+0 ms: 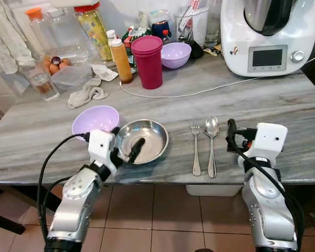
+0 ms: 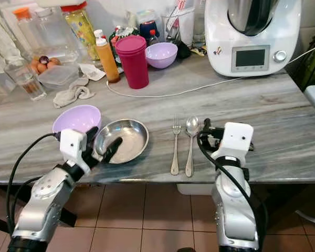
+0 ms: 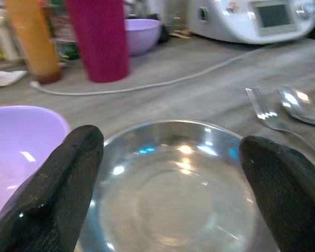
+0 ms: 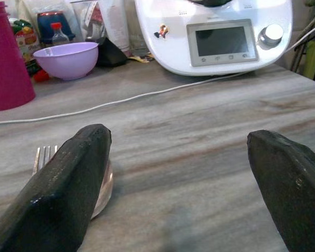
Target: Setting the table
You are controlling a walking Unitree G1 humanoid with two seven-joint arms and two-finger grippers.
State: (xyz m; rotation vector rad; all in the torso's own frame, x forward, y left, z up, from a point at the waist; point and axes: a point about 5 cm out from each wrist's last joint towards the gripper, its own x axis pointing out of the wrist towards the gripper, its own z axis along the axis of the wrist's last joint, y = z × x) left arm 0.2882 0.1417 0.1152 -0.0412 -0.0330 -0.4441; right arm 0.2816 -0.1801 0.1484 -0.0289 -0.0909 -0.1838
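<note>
A shallow steel dish (image 1: 153,134) sits near the table's front edge, with a lilac bowl (image 1: 94,117) touching its left side. My left gripper (image 1: 125,140) stands open over the dish's left rim, one finger (image 1: 136,148) above the dish and the other by the lilac bowl (image 3: 21,152). To the right of the dish, a fork (image 1: 196,147) and a spoon (image 1: 212,140) lie side by side. My right gripper (image 4: 181,184) is open just right of the spoon, low over the bare tabletop, with nothing between its fingers (image 1: 231,129).
At the back stand a magenta cup stack (image 1: 147,60), an orange bottle (image 1: 121,60), a second lilac bowl (image 1: 176,54) and a white kitchen machine (image 1: 268,37). A white cable (image 1: 199,92) crosses the grey table (image 1: 283,113). A glass (image 1: 43,84) and a cloth (image 1: 87,93) lie at the left.
</note>
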